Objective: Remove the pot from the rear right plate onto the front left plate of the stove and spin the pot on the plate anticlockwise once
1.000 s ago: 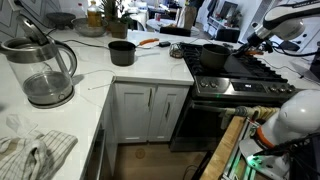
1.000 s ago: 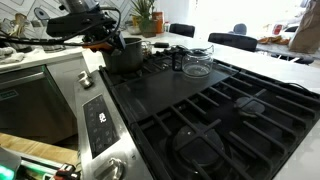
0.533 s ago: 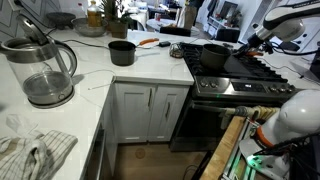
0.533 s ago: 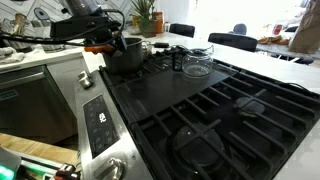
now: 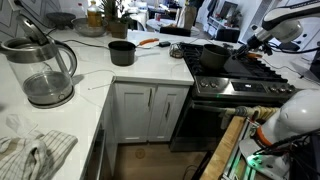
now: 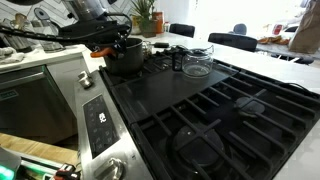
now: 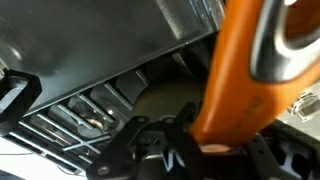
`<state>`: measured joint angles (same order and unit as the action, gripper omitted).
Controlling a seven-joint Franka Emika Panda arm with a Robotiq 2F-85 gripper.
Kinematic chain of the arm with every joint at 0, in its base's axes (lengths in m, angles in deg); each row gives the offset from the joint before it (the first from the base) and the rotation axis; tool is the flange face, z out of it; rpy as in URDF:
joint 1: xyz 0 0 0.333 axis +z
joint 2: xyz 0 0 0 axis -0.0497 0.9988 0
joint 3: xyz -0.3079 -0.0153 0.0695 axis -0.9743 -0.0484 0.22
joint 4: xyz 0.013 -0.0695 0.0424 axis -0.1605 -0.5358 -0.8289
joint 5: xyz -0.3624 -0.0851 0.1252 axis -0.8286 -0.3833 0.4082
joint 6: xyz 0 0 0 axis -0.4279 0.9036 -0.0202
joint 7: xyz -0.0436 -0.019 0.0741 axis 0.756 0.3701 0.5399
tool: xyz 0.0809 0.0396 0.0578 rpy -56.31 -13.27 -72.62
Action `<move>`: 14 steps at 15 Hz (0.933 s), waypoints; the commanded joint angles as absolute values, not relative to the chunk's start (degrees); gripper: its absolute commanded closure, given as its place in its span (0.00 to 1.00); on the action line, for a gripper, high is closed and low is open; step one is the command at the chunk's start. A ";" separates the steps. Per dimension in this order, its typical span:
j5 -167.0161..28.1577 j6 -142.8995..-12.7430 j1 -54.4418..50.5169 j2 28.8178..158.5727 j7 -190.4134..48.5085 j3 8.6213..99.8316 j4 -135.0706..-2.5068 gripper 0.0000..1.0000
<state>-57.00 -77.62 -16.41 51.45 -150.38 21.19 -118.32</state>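
Note:
The dark pot stands on the front left plate of the stove; in an exterior view it is at the stove's far end. My gripper reaches it from above. In the wrist view my gripper is slightly open at the pot's orange handle, and the black fingers flank it. The rear right plate carries nothing.
A small black saucepan and a glass kettle stand on the white counter, and a cloth lies at its front. A glass carafe with a black handle sits on the stove's middle plate. The robot base stands before the oven.
My arm has shifted a little over the pot, with the wrist moving down and toward the stove's back. The pot stays on the same burner.

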 commanded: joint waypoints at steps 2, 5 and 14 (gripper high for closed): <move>-56.54 -76.06 -16.01 52.63 -152.00 20.92 -116.05 0.47; -57.91 -74.35 -17.47 52.02 -149.27 22.38 -114.65 0.23; -64.04 -57.47 -23.04 47.85 -132.28 30.86 -107.15 0.00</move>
